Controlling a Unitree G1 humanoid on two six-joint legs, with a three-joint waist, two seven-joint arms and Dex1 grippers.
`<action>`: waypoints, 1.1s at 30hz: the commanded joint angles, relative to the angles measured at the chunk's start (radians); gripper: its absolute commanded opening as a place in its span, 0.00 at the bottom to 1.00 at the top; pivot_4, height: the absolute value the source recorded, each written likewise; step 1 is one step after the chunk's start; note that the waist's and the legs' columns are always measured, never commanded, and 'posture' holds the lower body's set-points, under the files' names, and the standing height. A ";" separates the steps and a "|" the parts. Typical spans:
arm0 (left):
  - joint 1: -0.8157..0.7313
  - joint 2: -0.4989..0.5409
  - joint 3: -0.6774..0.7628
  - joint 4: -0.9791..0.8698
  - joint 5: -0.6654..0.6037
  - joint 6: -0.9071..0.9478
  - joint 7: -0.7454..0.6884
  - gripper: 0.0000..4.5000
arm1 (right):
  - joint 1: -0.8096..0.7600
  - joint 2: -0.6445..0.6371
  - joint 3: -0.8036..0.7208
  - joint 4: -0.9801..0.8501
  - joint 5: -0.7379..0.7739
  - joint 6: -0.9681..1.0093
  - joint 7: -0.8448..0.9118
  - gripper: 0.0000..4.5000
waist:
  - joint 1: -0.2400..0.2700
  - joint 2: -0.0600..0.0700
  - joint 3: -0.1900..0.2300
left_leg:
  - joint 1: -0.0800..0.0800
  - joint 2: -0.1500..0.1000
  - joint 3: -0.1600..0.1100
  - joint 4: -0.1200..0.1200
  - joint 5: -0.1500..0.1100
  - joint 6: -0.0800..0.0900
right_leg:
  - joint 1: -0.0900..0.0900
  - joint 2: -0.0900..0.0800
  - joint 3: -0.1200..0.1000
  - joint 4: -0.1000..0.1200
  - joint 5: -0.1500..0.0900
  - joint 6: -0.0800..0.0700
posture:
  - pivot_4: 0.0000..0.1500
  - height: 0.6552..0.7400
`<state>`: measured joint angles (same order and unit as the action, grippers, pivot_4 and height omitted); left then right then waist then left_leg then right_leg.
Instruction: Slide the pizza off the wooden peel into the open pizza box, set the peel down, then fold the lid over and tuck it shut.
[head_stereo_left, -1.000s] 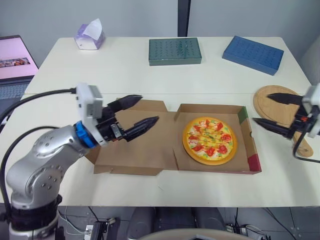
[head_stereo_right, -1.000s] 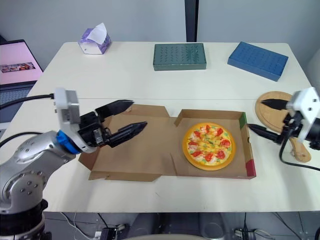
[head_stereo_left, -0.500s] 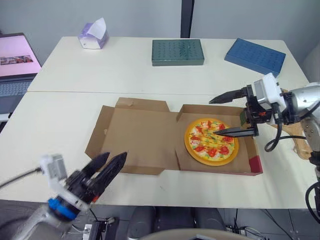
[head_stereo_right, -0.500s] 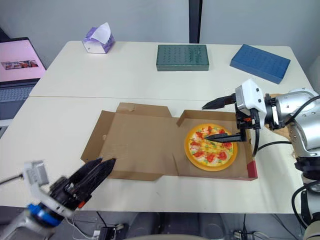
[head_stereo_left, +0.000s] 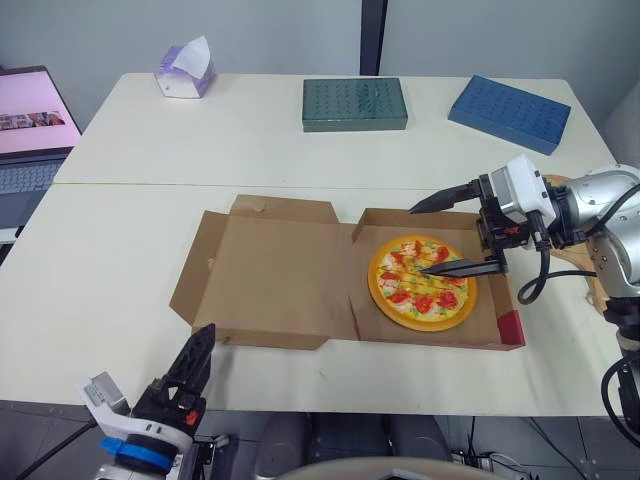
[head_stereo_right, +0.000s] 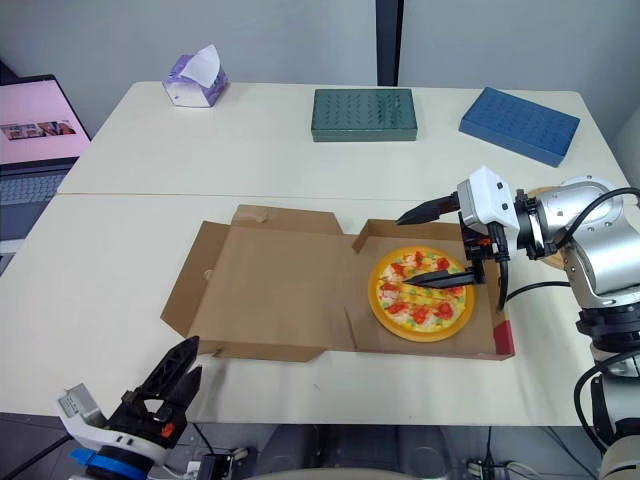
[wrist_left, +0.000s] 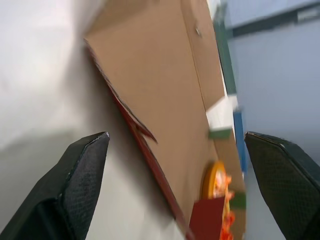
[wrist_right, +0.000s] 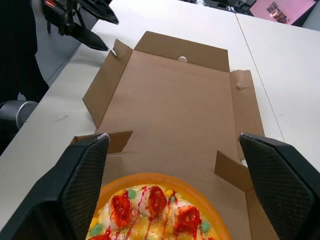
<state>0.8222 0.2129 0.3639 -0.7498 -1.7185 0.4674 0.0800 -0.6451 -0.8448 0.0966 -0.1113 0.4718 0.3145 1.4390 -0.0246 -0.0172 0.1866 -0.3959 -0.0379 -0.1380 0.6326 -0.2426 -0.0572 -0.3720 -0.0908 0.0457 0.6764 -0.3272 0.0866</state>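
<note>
Pizza (head_stereo_left: 420, 282) lay in pizza box (head_stereo_left: 505, 325) base, lid (head_stereo_left: 270, 275) flat open. Right pincer (head_stereo_left: 418, 240), fingers spread, had swung in over pizza; left pincer (head_stereo_right: 193, 358), also spread, had dropped off lid to worktop (head_stereo_left: 100, 260) front edge. Lid fold judged pending.

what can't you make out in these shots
Peel: head views, mostly hidden behind the right arm.
Laptop: head views, cut off by the left edge.
Pizza: left wrist view, a blurred sliver behind the box's near wall.
</note>
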 joint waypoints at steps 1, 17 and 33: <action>-0.042 0.001 -0.012 0.017 -0.014 -0.032 0.044 1.00 | -0.004 -0.016 -0.032 -0.037 0.012 0.005 0.001 0.99 | 0.000 0.000 0.000 | 0.000 0.000 0.000 0.000 0.000 0.000 | 0.000 0.000 0.000 0.000 0.000 0.000 | 1.00 1.00; -0.134 -0.031 -0.040 0.094 0.032 -0.073 0.100 0.17 | 0.017 -0.048 -0.048 -0.053 0.013 0.017 -0.012 1.00 | 0.000 0.000 0.000 | 0.000 0.000 0.000 0.000 0.000 0.000 | 0.000 0.000 0.000 0.000 0.000 0.000 | 1.00 1.00; -0.192 0.168 0.027 0.002 0.206 -0.044 0.028 0.01 | 0.014 -0.022 -0.042 -0.037 -0.068 0.024 -0.151 1.00 | 0.000 0.000 0.000 | 0.000 0.000 0.000 0.000 0.000 0.000 | 0.000 0.000 0.000 0.000 0.000 0.000 | 1.00 1.00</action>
<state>0.6402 0.3484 0.3594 -0.7017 -1.5571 0.4179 0.1486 -0.6153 -0.8660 0.0799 -0.1344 0.4135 0.3388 1.3178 -0.0247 -0.0175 0.1866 -0.3959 -0.0381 -0.1385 0.6321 -0.2425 -0.0574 -0.3724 -0.0905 0.0455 0.6768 -0.3270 0.0868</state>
